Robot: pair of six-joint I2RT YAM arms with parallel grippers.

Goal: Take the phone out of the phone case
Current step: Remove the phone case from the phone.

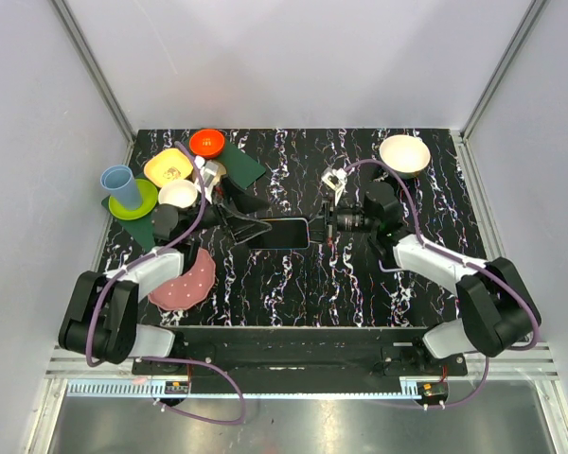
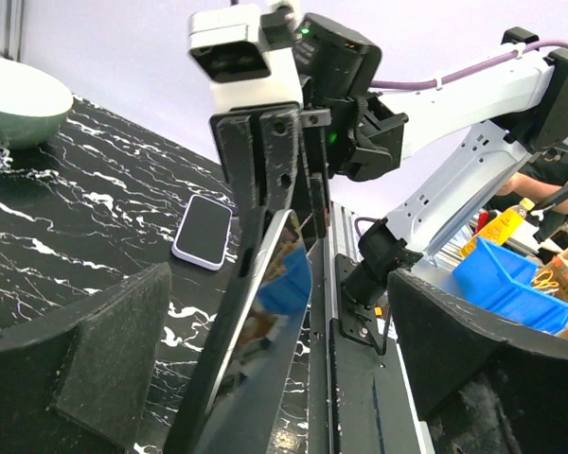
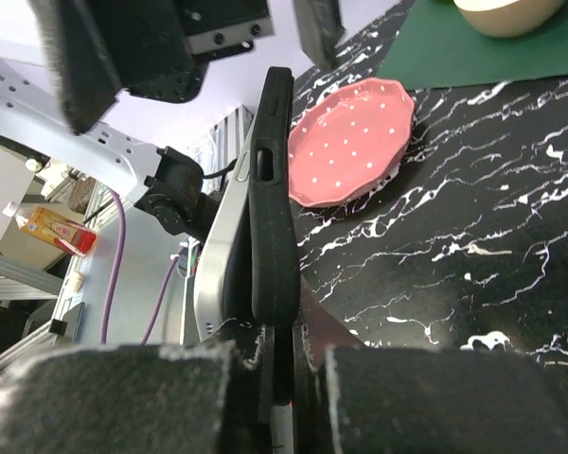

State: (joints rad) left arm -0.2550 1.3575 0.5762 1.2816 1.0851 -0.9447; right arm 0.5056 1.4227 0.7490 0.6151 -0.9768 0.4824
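Observation:
The phone (image 1: 282, 233) stands on its long edge above the middle of the table, still partly in its black phone case (image 3: 273, 189). Its silver side (image 3: 218, 255) has come away from the case along one edge. My right gripper (image 3: 298, 369) is shut on the case's near end; from above it sits at the phone's right end (image 1: 324, 225). My left gripper (image 2: 284, 378) is open wide at the phone's left end. Its fingers (image 2: 104, 350) stand apart on either side of the glossy screen (image 2: 275, 312) without touching it.
A pink dotted plate (image 1: 185, 281) lies near the left arm. At the back left are a blue cup (image 1: 121, 184), a green plate (image 1: 137, 200), a yellow dish (image 1: 168, 168), a red bowl (image 1: 207, 143) and a green mat (image 1: 241, 165). A cream bowl (image 1: 404, 154) sits back right. A small white-cased phone (image 2: 204, 231) lies flat.

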